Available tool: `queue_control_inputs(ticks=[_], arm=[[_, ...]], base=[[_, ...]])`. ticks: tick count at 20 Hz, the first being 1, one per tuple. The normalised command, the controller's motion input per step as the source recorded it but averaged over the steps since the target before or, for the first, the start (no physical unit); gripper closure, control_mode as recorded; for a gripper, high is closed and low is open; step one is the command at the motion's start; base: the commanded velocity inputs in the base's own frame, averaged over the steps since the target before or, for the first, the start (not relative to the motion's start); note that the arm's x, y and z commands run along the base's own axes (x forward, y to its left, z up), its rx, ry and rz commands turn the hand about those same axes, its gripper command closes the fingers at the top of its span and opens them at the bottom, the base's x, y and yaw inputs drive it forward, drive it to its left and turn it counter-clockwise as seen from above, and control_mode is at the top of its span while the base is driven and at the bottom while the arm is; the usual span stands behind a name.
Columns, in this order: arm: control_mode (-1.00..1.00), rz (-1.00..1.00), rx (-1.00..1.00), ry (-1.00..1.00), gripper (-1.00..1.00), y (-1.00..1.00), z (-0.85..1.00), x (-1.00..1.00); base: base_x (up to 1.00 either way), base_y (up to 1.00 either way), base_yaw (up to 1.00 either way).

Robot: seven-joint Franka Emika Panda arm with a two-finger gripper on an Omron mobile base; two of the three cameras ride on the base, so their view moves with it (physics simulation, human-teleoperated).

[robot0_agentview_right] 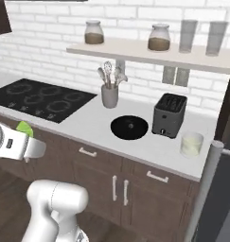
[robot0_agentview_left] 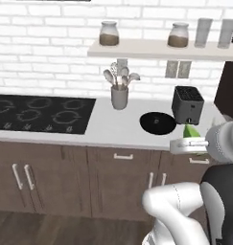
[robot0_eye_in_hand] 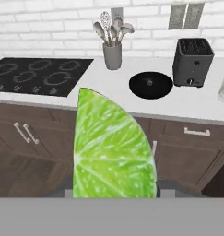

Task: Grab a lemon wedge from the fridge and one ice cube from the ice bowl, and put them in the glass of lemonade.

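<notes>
White counter (robot0_agentview_right: 149, 146) ahead, brick behind. Gripper (robot0_eye_in_hand: 114, 186) clamped on lemon wedge (robot0_eye_in_hand: 111, 147); carry level, release directly above glass of lemonade (robot0_agentview_right: 191, 144).

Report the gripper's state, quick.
Gripper: closed on the lemon wedge, held up in front of the counter.

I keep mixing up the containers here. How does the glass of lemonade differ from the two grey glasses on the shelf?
The glass of lemonade is short and holds pale yellowish liquid; the grey glasses are taller and look empty. The lemonade stands on the counter right of the toaster; the grey glasses stand up on the shelf. All three are upright, open-topped tumblers.
</notes>
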Motion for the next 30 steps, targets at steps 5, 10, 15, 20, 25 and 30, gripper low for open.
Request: queue_control_inputs(ticks=[5, 10, 15, 20, 25, 30], arm=[[1.00, 0.00, 0.00, 0.00, 1.00, 0.00, 0.00, 0.00], [1.00, 0.00, 0.00, 0.00, 1.00, 0.00, 0.00, 0.00], [1.00, 0.00, 0.00, 0.00, 1.00, 0.00, 0.00, 0.00], [1.00, 0.00, 0.00, 0.00, 1.00, 0.00, 0.00, 0.00], [1.00, 0.00, 0.00, 0.00, 1.00, 0.00, 0.00, 0.00], [1.00, 0.00, 0.00, 0.00, 1.00, 0.00, 0.00, 0.00]], base=[[1.00, 0.09, -0.46], [0.78, -0.24, -0.49], [0.33, -0.32, -0.44], [-0.10, -0.66, -0.34], [0.67, -0.46, -0.49], [0.63, -0.53, -0.41]])
